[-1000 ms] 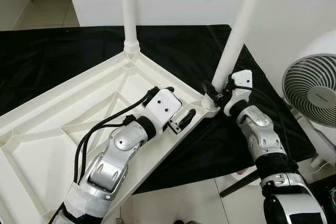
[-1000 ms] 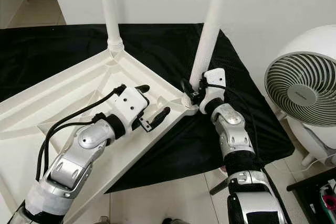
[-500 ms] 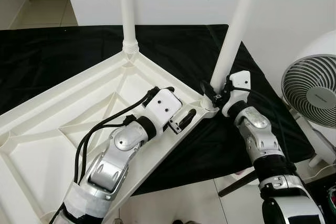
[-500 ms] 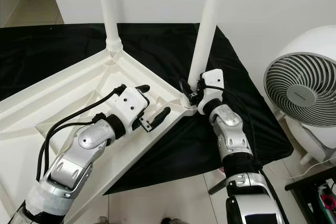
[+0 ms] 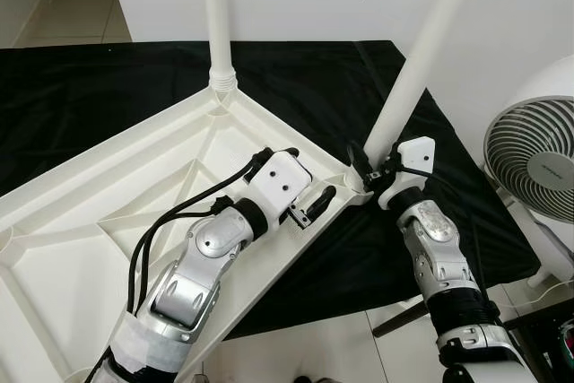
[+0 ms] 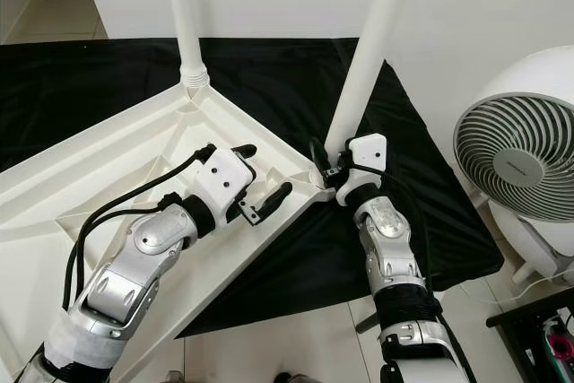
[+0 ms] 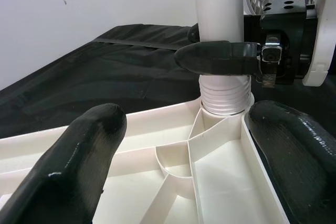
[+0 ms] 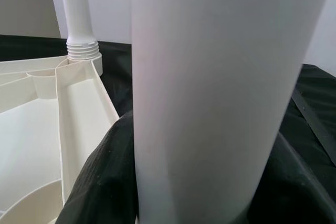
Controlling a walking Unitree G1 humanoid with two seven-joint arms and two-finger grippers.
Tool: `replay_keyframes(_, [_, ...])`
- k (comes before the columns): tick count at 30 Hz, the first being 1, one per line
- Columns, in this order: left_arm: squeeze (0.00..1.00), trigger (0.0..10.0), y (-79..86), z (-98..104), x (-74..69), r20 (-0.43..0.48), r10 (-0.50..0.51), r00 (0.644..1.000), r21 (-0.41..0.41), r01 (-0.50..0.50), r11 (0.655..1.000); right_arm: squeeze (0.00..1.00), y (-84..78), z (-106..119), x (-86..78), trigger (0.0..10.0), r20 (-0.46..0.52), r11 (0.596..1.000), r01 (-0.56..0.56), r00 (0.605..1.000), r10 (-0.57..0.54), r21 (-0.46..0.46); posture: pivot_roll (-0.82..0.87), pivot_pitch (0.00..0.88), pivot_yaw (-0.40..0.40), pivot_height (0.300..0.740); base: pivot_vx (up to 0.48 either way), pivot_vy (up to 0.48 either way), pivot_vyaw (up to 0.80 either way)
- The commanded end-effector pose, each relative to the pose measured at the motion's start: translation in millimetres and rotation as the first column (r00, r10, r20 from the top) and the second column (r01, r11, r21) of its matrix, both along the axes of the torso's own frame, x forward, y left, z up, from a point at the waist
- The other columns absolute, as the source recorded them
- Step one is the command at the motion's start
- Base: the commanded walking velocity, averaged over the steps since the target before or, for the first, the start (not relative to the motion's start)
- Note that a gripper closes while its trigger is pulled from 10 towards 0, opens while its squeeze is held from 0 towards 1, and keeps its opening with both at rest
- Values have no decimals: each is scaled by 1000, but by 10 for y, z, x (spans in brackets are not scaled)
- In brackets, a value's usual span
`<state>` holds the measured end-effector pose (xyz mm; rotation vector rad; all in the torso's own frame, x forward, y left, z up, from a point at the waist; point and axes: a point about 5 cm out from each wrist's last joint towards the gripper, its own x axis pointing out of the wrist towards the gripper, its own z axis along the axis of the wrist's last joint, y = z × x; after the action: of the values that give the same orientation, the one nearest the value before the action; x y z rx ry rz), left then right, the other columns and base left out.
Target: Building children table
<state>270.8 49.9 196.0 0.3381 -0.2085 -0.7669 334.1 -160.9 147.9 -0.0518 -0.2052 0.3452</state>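
Change vs 0.5 s ago: near leg (image 5: 421, 65) now tilts further toward the fan (image 5: 536, 161); its threaded base sits at the corner socket of the upturned children's table (image 5: 108, 213), seating depth unclear, prob. mid-screwing. Right hand (image 5: 369, 165) is clamped on near leg just above the socket. Left hand (image 5: 309, 196), fingers apart, hovers above the upturned table, holding nothing. Far leg (image 5: 218, 20) stands upright in its corner. Table lies on black cloth (image 5: 81, 105) on a raised work table. Fan stands near, inside the tilt path

tabletop (image 5: 108, 195) white | legs (image 5: 421, 51) white | cloth (image 5: 81, 105) black | fan (image 5: 538, 168) white
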Motion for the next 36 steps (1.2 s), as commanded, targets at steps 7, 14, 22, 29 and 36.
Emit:
replay_keyframes(7, [0, 10000, -10, 17, 11, 15, 5, 1000, 7, -5, 1000, 0, 34, -646, -118, 10000, -331, 969, 247, 914, -235, -8, 160, 116, -46, 740, 0, 0, 0])
replay_keyframes(14, [0, 10000, -22, 24, 14, 20, 7, 1000, 3, -7, 1000, 0, 291, -659, -135, 10000, -346, 940, 340, 886, -308, 35, 165, 102, -49, 740, 0, 0, 0])
replay_keyframes(22, [0, 10000, -23, 26, 22, 25, 5, 1000, 5, -5, 1000, 0, 288, -640, -112, 10000, -343, 938, 345, 886, -313, 33, 166, 89, -53, 740, 0, 0, 0])
replay_keyframes(29, [0, 10000, -33, 25, 17, 27, 1, 1000, 5, -1, 1000, 0, 286, -588, -103, 10000, -320, 920, 391, 875, -362, 29, 167, 81, -56, 740, 0, 0, 0])
replay_keyframes(36, [0, 10000, -42, 25, 9, 28, -4, 1000, 7, 4, 1000, 0, 338, -532, -117, 10000, -289, 844, 536, 814, -504, 38, 170, 75, -55, 740, 0, 0, 0])
